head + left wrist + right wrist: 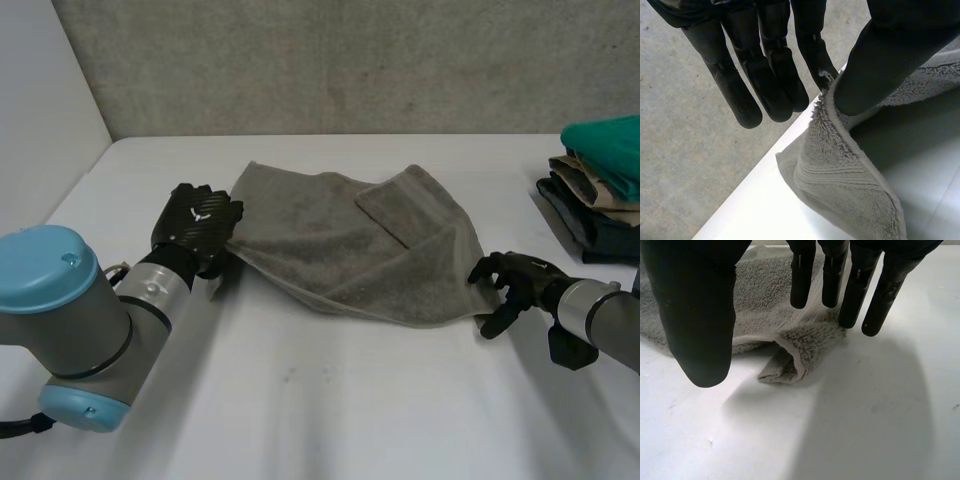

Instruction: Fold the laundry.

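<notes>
A grey towel (340, 240) is spread, partly folded over itself, on the white table (350, 400). Its left corner is pinched between the thumb (880, 65) and a straight finger of the left hand (200, 225), and raised slightly. The right hand (520, 280) is held at the towel's right corner (790, 360), fingers (855, 295) relaxed and thumb apart, with nothing gripped. A stack of folded clothes (600, 190) is seen beyond it.

No text or number can be read. A small white emblem (205, 208), not decipherable, is seen on the left robot hand (193, 224), at nine o'clock of the grey towel (350, 240).
</notes>
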`<control>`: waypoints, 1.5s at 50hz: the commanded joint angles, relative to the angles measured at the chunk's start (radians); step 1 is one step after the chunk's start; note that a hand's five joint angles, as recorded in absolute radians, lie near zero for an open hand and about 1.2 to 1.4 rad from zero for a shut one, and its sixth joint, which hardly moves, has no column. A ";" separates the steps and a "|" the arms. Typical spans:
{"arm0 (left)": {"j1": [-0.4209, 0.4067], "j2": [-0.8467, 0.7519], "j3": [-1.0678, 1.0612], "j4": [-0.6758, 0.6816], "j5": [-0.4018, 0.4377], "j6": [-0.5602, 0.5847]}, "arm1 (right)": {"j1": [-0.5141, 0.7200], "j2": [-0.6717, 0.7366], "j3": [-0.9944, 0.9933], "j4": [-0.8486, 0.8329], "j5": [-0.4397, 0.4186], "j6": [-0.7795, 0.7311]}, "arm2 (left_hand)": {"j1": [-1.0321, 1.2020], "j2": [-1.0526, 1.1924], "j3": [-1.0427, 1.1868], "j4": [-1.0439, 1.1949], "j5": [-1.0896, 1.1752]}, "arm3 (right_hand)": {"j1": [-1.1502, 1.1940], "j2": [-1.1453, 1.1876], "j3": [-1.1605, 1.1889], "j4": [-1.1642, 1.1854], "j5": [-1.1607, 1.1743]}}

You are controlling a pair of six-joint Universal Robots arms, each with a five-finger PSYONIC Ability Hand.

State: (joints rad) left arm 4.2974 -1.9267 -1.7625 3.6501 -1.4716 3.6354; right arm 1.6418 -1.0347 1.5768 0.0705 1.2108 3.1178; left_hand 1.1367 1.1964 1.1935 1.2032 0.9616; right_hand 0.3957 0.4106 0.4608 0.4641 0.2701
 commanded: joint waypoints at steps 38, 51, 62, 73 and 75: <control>0.004 -0.051 0.018 -0.030 0.027 -0.135 | 0.026 -0.085 -0.035 -0.140 0.127 -0.292 | -0.665 -0.724 -0.722 -0.731 -0.664 | 1.001 0.986 0.935 0.932 0.952; 0.116 0.083 -0.046 -0.205 0.027 -0.192 | 0.024 -0.162 0.029 -0.178 0.277 -0.700 | -0.650 -0.710 -0.707 -0.717 -0.650 | 1.001 0.986 0.935 0.932 0.952; 0.121 0.033 -0.045 -0.260 0.005 -0.205 | 0.007 -0.139 0.040 -0.253 0.282 -0.696 | -0.433 -0.492 -0.490 -0.499 -0.432 | 1.001 0.986 0.935 0.932 0.952; 0.039 -0.182 0.104 -0.222 0.004 -0.193 | 0.010 -0.139 0.058 -0.255 0.277 -0.693 | -0.565 -0.625 -0.622 -0.632 -0.565 | 1.001 0.986 0.935 0.932 0.952; 0.036 -0.228 0.139 -0.217 0.002 -0.190 | 0.010 -0.139 0.063 -0.256 0.277 -0.693 | -0.562 -0.622 -0.619 -0.629 -0.562 | 1.001 0.986 0.935 0.932 0.952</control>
State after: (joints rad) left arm 4.3592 -2.0482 -1.7100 3.4140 -1.4641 3.4388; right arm 1.6534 -1.1727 1.6282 -0.1847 1.4895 2.4236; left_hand 0.5332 0.5288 0.5343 0.5247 0.3470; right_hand 0.9568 1.1718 1.1824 1.1875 0.9758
